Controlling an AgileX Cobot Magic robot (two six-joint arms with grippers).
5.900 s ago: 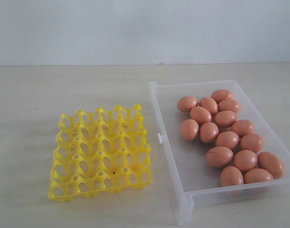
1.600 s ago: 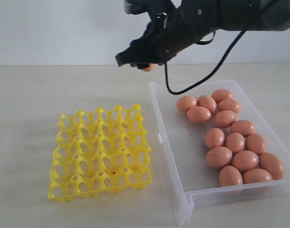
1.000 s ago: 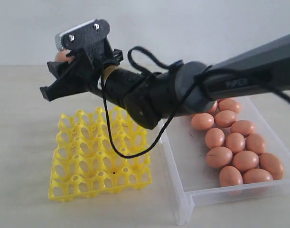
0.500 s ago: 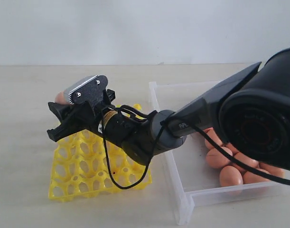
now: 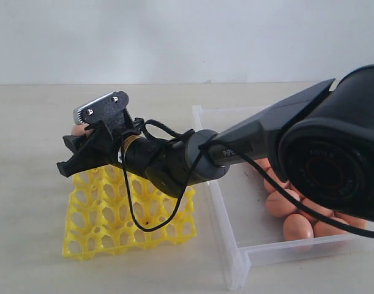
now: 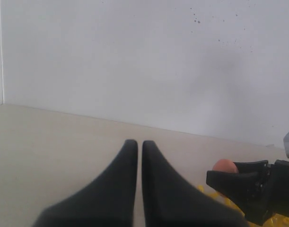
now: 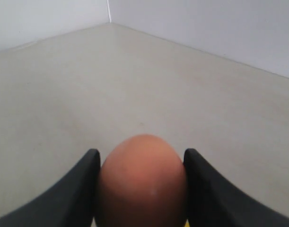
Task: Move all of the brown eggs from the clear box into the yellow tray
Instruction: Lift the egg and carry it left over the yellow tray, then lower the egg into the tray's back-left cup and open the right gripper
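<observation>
My right gripper (image 5: 67,153) reaches across from the right and hangs just above the far left corner of the yellow tray (image 5: 130,215). It is shut on one brown egg (image 5: 79,130); the right wrist view shows that egg (image 7: 142,184) squeezed between both fingers. The tray's visible cups hold nothing. Other brown eggs (image 5: 282,203) lie in the clear box (image 5: 234,257) on the right, most of them hidden behind the arm. My left gripper (image 6: 139,143) is shut and holds nothing, hovering over bare table; from there I see the held egg (image 6: 224,166).
The thick black right arm (image 5: 321,159) and its cable span the box and the tray's far half. Pale table surface runs all round, and a white wall stands behind.
The right gripper carried one egg out of the box, swung left, and sank to just over the tray's far left corner.
</observation>
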